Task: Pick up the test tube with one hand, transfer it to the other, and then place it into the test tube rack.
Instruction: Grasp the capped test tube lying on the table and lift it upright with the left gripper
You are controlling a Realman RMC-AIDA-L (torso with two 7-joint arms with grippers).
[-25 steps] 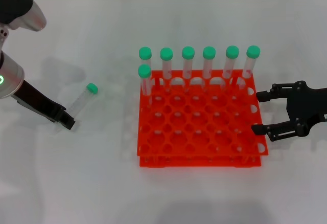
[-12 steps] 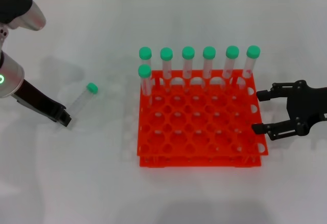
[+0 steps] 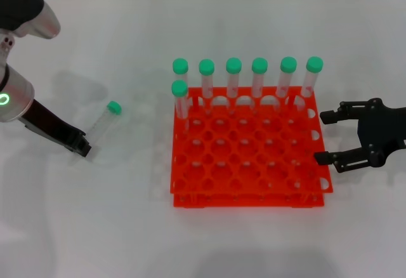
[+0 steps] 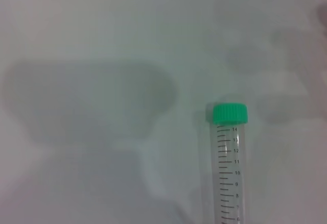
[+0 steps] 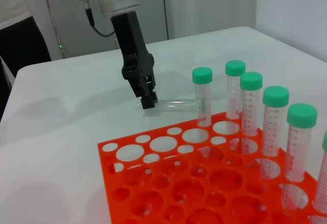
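We find the left claw [image 3: 81, 146] low over the table [image 3: 95, 227] at the clear base end of the test tube [image 3: 103, 122]; its fingers are closing on the tube. The tube lies flat, its long axis running from the claw up and away toward its green cap, well left of the test tube rack [image 3: 250, 154]. The right claw [image 3: 322, 137] hangs spread and empty beside the rack's right edge, so we judge the left arm far nearer for the pick.
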